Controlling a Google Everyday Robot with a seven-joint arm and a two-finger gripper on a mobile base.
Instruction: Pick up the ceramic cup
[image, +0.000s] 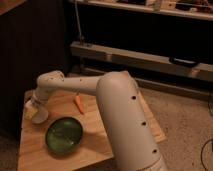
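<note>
I see the pincer (33, 106) at the table's (31, 150) left edge, just over the ceramic cup (40, 116); can't tell if it's apart or clamped. Green bowl (64, 134) nr front edge, orange obj (79, 103) behind it

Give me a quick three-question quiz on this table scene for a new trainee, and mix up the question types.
1. True or false: the white cup sits inside the green bowl.
2. Where is the gripper? A) at the left end of the table, right at the white cup; B) at the table's right end; C) inside the green bowl.
3. Short answer: what colour is the small object lying beyond the green bowl, beside the arm?

Key: 1 false, the cup stands on the table beside the bowl; 2 A; 3 orange.
</note>
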